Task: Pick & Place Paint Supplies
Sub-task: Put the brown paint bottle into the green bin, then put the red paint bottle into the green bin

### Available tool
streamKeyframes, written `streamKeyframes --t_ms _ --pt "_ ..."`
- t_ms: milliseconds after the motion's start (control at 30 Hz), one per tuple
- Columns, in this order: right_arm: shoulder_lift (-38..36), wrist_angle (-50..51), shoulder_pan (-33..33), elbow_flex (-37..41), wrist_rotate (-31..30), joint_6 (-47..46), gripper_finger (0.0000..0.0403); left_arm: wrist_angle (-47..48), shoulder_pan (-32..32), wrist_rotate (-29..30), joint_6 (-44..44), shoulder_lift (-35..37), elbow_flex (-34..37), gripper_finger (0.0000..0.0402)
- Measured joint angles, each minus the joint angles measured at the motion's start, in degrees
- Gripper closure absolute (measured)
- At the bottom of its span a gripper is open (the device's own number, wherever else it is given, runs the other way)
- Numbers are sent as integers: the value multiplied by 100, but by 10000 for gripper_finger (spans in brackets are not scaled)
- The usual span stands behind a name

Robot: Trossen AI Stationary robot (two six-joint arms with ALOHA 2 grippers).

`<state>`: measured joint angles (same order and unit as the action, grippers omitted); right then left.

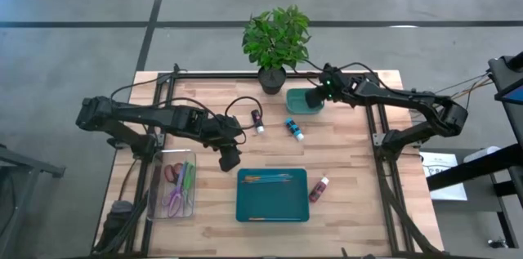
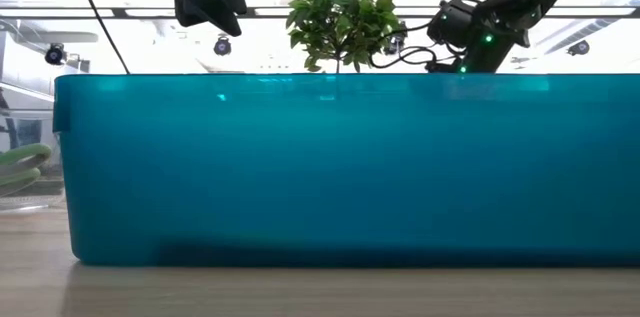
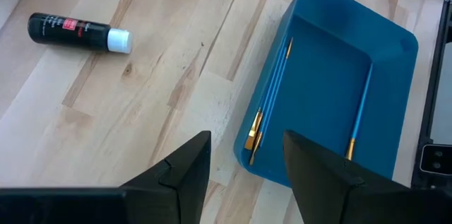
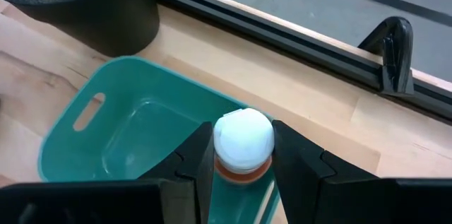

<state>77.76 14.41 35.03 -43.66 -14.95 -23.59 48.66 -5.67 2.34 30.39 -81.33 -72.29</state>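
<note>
We see the right gripper [image 4: 242,155] above the small green bin [image 1: 304,101] at the far side of the table [image 1: 351,169], just beside the potted plant [image 1: 276,42]. Its fingers are clamped on a paint bottle [image 4: 244,141] with a white cap, held over the bin's open inside.

The left gripper [image 1: 229,159] hangs above the table near the far left corner of the blue tray [image 1: 272,195]. Its fingers stand apart and hold nothing.

In the tray lie four thin brushes [image 3: 272,93], three side by side along one wall and one nearer the opposite wall. A black bottle [image 1: 257,120] and a blue bottle [image 1: 293,128] lie on the wood between the tray and the plant. A dark red bottle [image 1: 318,188] lies just to the right of the tray. A clear box [image 1: 173,183] sits to the left of the tray.
</note>
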Motion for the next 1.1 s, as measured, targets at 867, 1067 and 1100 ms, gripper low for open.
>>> streamKeyframes --t_ms 867,1067,1100 --pt "-11 -437 -2 301 1 286 215 0 0 -47 -2 -2 0 218" --pt "-205 -634 -24 296 49 425 176 0 0 -47 -2 -2 0 218" --pt "-288 -627 -28 283 48 433 174 0 0 -47 -4 -2 0 218"
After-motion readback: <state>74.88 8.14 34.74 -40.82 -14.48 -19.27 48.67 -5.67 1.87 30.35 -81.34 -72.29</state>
